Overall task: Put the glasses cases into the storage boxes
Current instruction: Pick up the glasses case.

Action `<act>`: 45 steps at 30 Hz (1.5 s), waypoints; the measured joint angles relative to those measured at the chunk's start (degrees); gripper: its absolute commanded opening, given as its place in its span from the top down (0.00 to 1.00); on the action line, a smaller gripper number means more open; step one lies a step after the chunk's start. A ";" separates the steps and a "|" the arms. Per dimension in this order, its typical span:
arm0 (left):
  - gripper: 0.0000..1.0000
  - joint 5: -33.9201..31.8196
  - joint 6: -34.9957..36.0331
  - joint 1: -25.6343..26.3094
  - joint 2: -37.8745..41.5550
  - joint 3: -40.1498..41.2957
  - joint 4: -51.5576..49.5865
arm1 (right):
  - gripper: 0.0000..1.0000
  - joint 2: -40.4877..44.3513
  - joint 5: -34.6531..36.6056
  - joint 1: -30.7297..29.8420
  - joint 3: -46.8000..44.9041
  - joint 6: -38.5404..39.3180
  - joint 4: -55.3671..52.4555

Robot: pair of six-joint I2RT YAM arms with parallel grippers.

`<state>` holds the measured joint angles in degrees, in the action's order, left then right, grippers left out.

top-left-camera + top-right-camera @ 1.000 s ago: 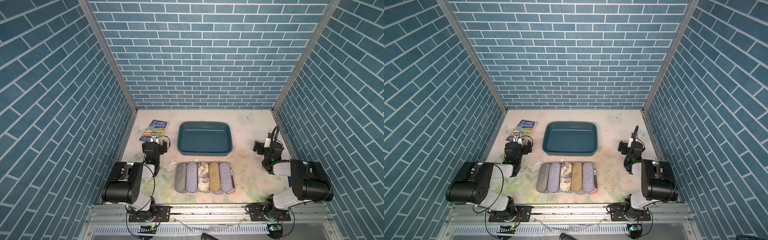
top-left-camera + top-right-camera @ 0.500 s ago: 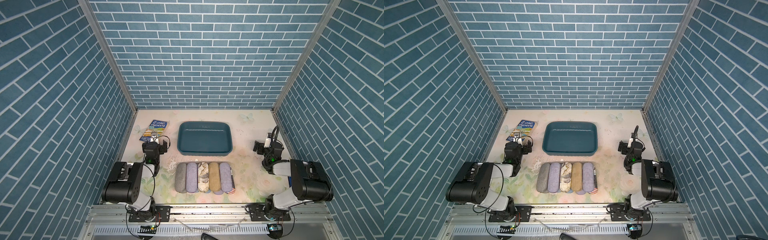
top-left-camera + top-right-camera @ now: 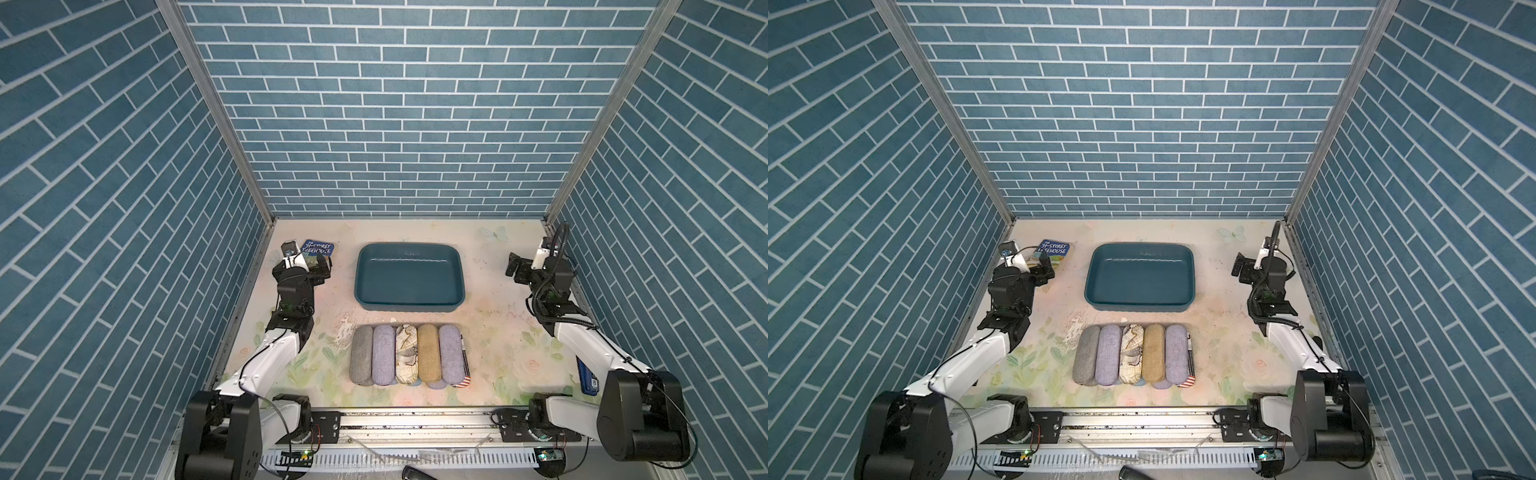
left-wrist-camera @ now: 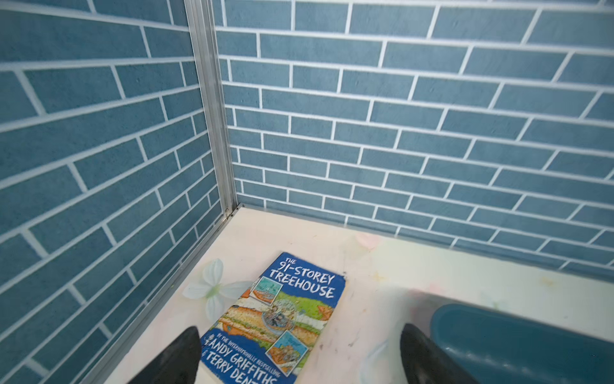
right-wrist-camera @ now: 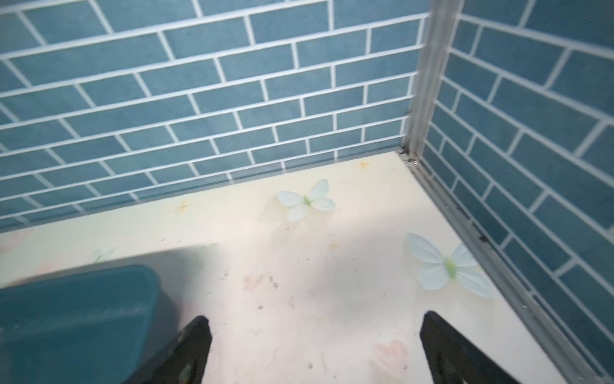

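Five glasses cases lie abreast near the table's front: grey [image 3: 361, 353], lilac [image 3: 383, 353], map-print [image 3: 406, 353], tan [image 3: 429, 352] and another lilac one [image 3: 451, 351]. More cases peek out underneath, among them a flag-print end [image 3: 464, 377]. The dark teal storage box [image 3: 409, 278] stands empty just behind them; its corner shows in both wrist views [image 4: 518, 345] [image 5: 76, 319]. My left gripper [image 3: 309, 266] [image 4: 300, 352] hangs open over a paperback. My right gripper [image 3: 516, 270] [image 5: 315, 345] is open over bare table, right of the box.
A blue paperback book [image 3: 318, 249] [image 4: 282, 316] lies at the back left beside the box. A blue-and-black object [image 3: 588, 376] rests by the right wall near the right arm's base. Brick-patterned walls close in three sides.
Both grippers have shifted up and toward the back wall in the last half second. The cases and the box have not moved.
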<state>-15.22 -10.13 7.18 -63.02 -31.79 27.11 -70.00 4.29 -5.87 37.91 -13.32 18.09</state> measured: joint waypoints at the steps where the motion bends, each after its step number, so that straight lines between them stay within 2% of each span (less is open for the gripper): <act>1: 0.06 0.13 -1.70 0.50 0.72 -0.61 -1.66 | 0.01 0.00 -0.28 -1.70 0.59 -1.07 -1.88; 10: 0.07 2.62 -16.79 6.34 8.15 -4.07 -25.73 | 0.04 2.86 -1.60 -13.90 0.35 -8.81 -17.59; 17: 0.07 6.84 -23.21 15.06 10.99 -5.31 -45.92 | 0.05 9.77 -1.57 -16.61 -3.15 -14.19 -25.68; 23: 0.07 12.37 -25.79 21.44 11.08 -5.73 -56.85 | 0.05 10.45 -2.05 -17.77 -4.09 -15.04 -30.34; 28: 0.08 16.98 -27.04 23.78 13.92 -2.36 -60.81 | 0.05 10.47 -2.16 -17.88 -5.44 -15.45 -30.73; 35: 0.10 25.20 -27.63 24.70 15.50 2.89 -60.76 | 0.05 10.43 -2.14 -17.88 -7.80 -16.81 -30.58; 45: 0.11 27.96 -27.58 26.16 13.18 3.23 -57.90 | 0.05 9.31 -2.23 -17.88 -9.35 -17.99 -28.17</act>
<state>12.73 -37.71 33.34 -49.84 -28.56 -30.79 -60.69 2.07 -23.75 28.56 -31.31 -10.09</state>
